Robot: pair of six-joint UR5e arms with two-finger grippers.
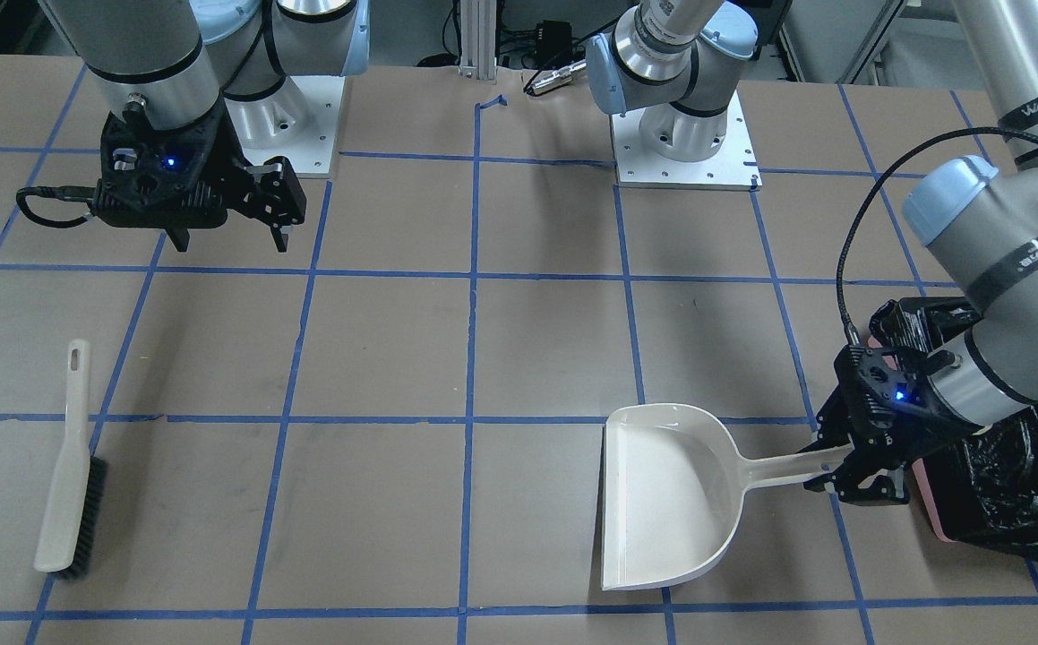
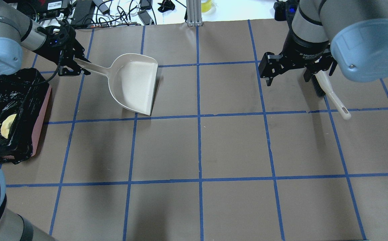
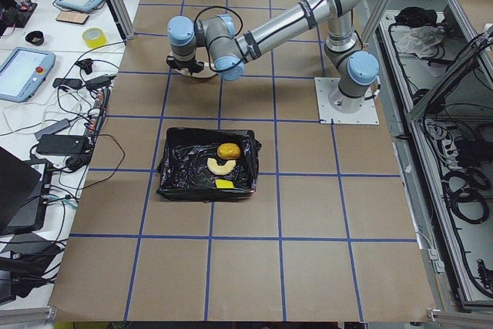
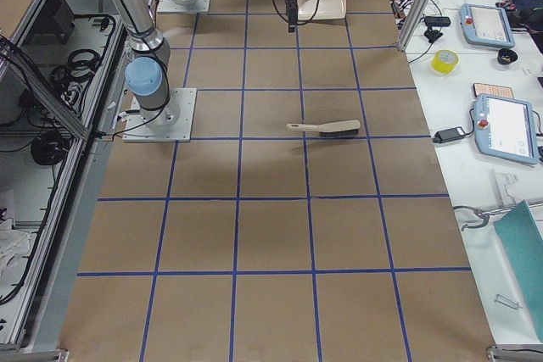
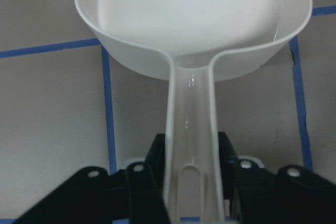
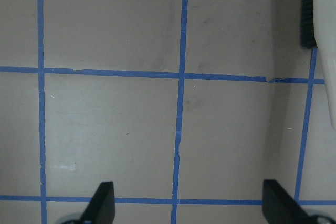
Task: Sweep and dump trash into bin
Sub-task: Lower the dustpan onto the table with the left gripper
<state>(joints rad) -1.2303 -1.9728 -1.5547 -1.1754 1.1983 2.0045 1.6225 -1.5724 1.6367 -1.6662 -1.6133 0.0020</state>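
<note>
- The left gripper (image 1: 859,470) has its jaws clamped on the handle of the beige plastic dustpan (image 1: 662,493), just beside the bin.
- The dustpan's straight front lip points toward the table's middle.
- The pink rectangular bin with a crinkly black bag liner (image 2: 41,110) sits near the table's end on the robot's left.
- In the bin lie the golden-brown potato-like lump (image 3: 228,150), the curved tan croissant-like piece (image 3: 221,166) and the yellow sponge wedge (image 3: 223,183).
- The right gripper (image 1: 230,235) hovers above the table with its jaws spread wide, holding nothing.
- The cream-handled, dark-bristled brush (image 1: 71,466) lies flat near it, untouched.
- A broad stretch of the brown, blue-taped table (image 2: 197,150) separates the dustpan from the brush.
</note>
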